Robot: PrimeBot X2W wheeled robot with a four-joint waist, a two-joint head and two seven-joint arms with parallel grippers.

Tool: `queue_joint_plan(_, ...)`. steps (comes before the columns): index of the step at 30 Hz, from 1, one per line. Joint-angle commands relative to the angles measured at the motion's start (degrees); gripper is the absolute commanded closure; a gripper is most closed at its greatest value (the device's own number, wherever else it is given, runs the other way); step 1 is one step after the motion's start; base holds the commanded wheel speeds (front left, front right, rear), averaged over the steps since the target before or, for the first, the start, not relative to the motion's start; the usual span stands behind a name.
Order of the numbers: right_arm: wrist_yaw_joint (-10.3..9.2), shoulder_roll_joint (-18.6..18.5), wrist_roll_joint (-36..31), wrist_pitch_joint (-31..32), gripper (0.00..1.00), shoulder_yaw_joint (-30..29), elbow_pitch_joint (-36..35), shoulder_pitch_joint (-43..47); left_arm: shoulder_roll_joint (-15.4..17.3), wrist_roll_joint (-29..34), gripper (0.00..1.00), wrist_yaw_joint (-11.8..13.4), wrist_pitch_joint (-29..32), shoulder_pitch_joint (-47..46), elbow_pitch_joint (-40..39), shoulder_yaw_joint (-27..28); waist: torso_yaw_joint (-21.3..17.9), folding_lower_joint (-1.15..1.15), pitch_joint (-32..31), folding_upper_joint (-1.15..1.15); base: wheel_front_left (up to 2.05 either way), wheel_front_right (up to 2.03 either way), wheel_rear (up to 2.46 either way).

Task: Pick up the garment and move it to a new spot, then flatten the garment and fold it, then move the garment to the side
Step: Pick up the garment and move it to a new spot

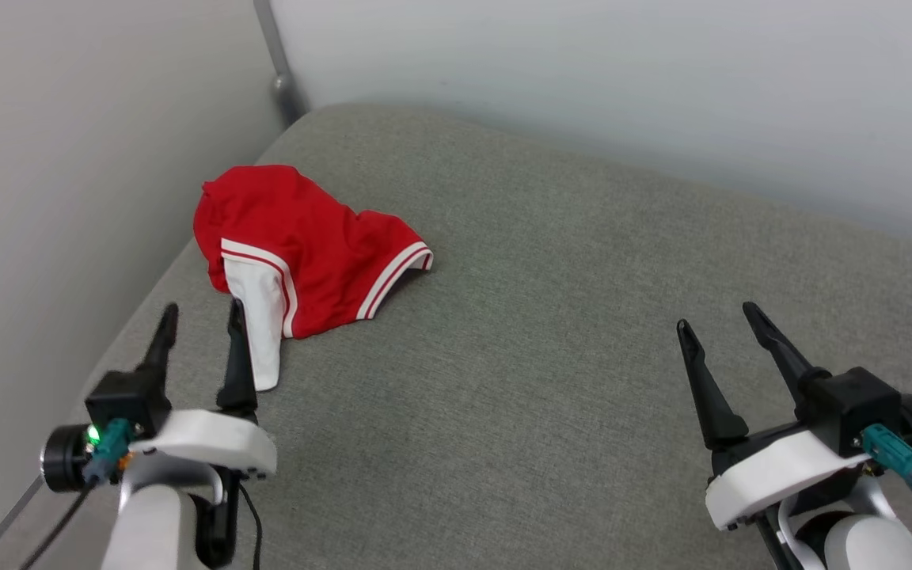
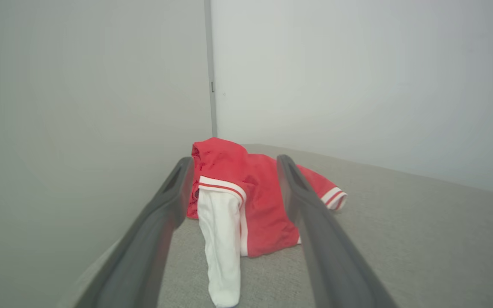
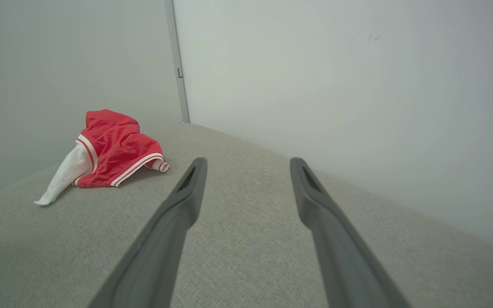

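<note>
The garment (image 1: 298, 245) is a red jersey T-shirt with white sleeves and striped trim, crumpled in a heap at the far left of the grey cushion. One white sleeve (image 1: 262, 328) hangs out toward me. My left gripper (image 1: 203, 315) is open just in front of that sleeve, holding nothing. Through the left wrist view the garment (image 2: 255, 201) sits straight ahead between the open fingers. My right gripper (image 1: 717, 315) hovers open at the lower right, far from the garment (image 3: 114, 152). The letters and number are hidden.
The grey fabric cushion (image 1: 543, 317) spreads wide to the right of the garment. Pale walls close in on the left and behind, meeting at a corner with a metal post (image 1: 278, 63).
</note>
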Motion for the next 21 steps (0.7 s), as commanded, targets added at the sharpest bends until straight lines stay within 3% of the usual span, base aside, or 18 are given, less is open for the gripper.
queue_joint_plan(1, -0.03, -0.77, -0.39, 0.47, 0.0, 0.25, -0.76, -1.4, 1.01, -0.55, 0.0, -0.15, 0.49, -3.35, 1.15, 0.42, -2.01, 0.0, 2.82, 0.0, 0.0, 0.0, 0.0)
queue_joint_plan(5, -0.03, -2.03, -0.27, 0.96, 0.0, 0.9, -1.91, -3.6, 4.22, -2.59, 0.0, -1.2, 6.63, -11.77, 3.86, 1.38, -5.21, 0.0, 7.24, 0.0, 0.0, 0.0, 0.0)
queue_joint_plan(10, -0.03, -3.2, -0.11, 0.99, 0.0, 1.46, -2.76, -6.35, 8.26, -7.02, 0.0, -2.57, 20.95, -20.72, 6.79, 2.36, -9.88, 0.0, 13.2, 0.0, 0.0, 0.0, 0.0)
queue_joint_plan(11, -0.03, -3.2, -0.11, 0.99, 0.0, 1.46, -2.76, -6.35, 8.26, -7.02, 0.0, -2.57, 20.95, -20.72, 6.79, 2.36, -9.88, 0.0, 13.2, 0.0, 0.0, 0.0, 0.0)
queue_joint_plan(18, -0.03, -4.13, 1.06, -0.48, 0.0, 2.03, -1.68, -9.74, 15.38, -12.98, 0.0, -3.14, 43.96, -27.09, 12.39, 4.57, -15.75, 0.0, 20.05, 0.0, 0.0, 0.0, 0.0)
queue_joint_plan(21, -0.03, -4.22, 1.53, -1.15, 0.0, 2.13, -1.01, -10.83, 17.48, -15.24, 0.0, -2.57, 50.46, -27.99, 14.29, 6.28, -17.58, 0.0, 22.14, 0.0, 0.0, 0.0, 0.0)
